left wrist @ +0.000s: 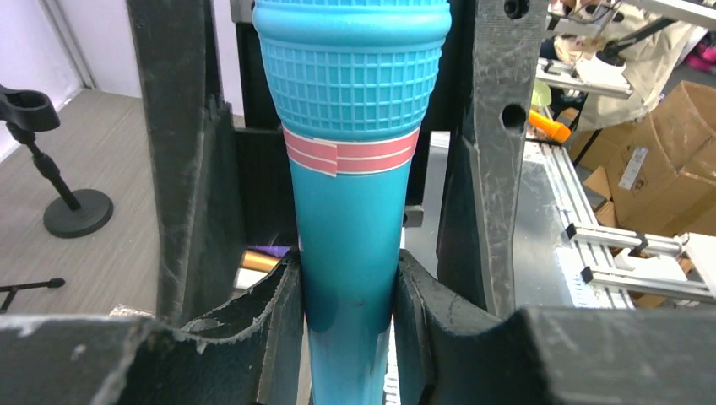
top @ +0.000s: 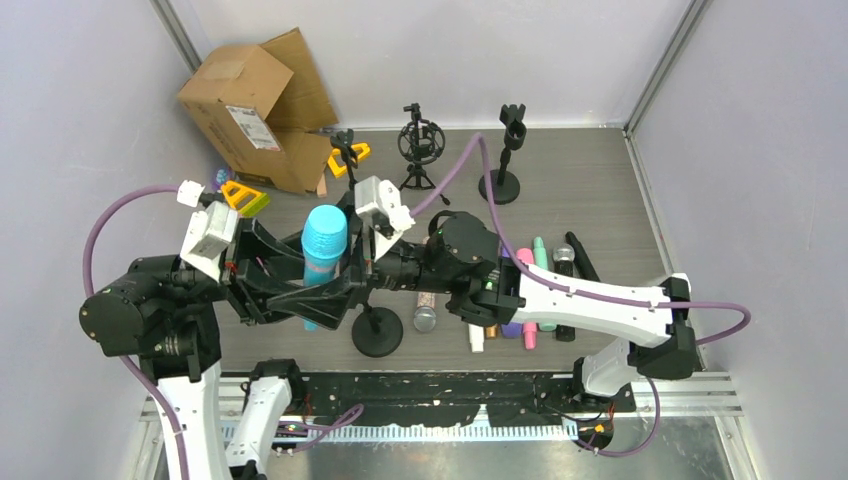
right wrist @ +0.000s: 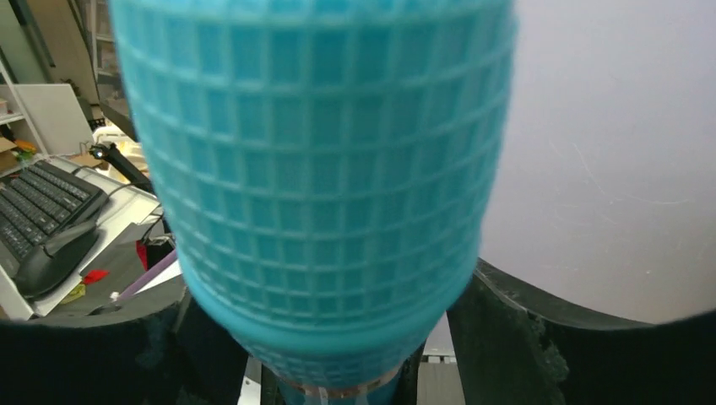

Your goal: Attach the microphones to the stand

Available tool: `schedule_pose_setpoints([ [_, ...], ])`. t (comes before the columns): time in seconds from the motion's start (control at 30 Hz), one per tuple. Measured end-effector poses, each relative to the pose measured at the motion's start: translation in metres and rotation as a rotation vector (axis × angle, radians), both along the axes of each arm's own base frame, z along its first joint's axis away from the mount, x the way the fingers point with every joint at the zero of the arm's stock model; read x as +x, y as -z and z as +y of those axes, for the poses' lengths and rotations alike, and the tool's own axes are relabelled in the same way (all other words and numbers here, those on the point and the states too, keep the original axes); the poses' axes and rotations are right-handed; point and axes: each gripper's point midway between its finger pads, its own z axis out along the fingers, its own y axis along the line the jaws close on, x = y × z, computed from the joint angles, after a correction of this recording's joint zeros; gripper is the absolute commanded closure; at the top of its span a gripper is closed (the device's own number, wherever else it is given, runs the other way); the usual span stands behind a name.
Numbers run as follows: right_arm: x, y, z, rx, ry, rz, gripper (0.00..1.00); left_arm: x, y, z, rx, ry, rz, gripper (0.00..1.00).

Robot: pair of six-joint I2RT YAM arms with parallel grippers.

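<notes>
The cyan microphone (top: 324, 245) stands upright, its mesh head on top, over the near black round-base stand (top: 378, 337). My left gripper (top: 320, 297) is shut on its slim body from the left; in the left wrist view its pads (left wrist: 283, 316) press both sides of the body (left wrist: 350, 253). My right gripper (top: 340, 265) reaches in from the right, and its fingers (left wrist: 498, 126) straddle the head with small gaps. The head (right wrist: 317, 160) fills the right wrist view. Several other microphones (top: 530, 300) lie in a row on the table, partly under the right arm.
A second clip stand (top: 508, 150) and a tripod shock mount (top: 420, 145) stand at the back. A cardboard box (top: 262, 115) lies at the back left, with orange (top: 350, 155) and yellow (top: 243, 197) clamps beside it. Grey walls close in both sides.
</notes>
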Motion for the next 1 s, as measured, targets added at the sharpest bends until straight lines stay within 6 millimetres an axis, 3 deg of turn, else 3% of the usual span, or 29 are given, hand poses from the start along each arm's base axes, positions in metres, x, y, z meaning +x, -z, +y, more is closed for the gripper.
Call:
schedule_pose_setpoints([
  [0.1,-0.002,0.007,0.007,-0.02,-0.018,0.01,0.64,0.004,0.005,0.001,-0.001,-0.026,0.017,1.0],
  [0.17,-0.004,0.009,0.007,-0.026,-0.03,0.008,0.79,0.005,0.006,0.001,-0.006,-0.044,0.015,0.96],
  [0.3,-0.003,0.012,0.003,-0.023,-0.012,0.008,0.94,0.005,0.01,0.003,-0.001,-0.078,0.007,0.61],
  [0.37,-0.001,0.016,-0.001,-0.013,0.006,0.01,0.95,0.007,0.012,0.003,0.0,-0.097,0.003,0.32],
  [0.53,0.001,0.029,-0.008,-0.012,0.032,0.019,0.95,0.013,0.022,0.006,0.002,-0.173,-0.016,0.03],
  [0.83,0.006,0.03,-0.033,0.004,0.115,0.002,0.95,0.032,0.018,0.013,0.033,-0.444,-0.108,0.0],
  [0.9,0.009,0.027,-0.053,0.002,0.168,-0.028,0.95,0.052,0.017,0.025,0.023,-0.532,-0.091,0.0],
  [1.0,0.029,-0.013,-0.113,0.099,0.306,-0.044,0.95,0.078,0.024,0.044,-0.014,-0.563,0.028,0.0],
])
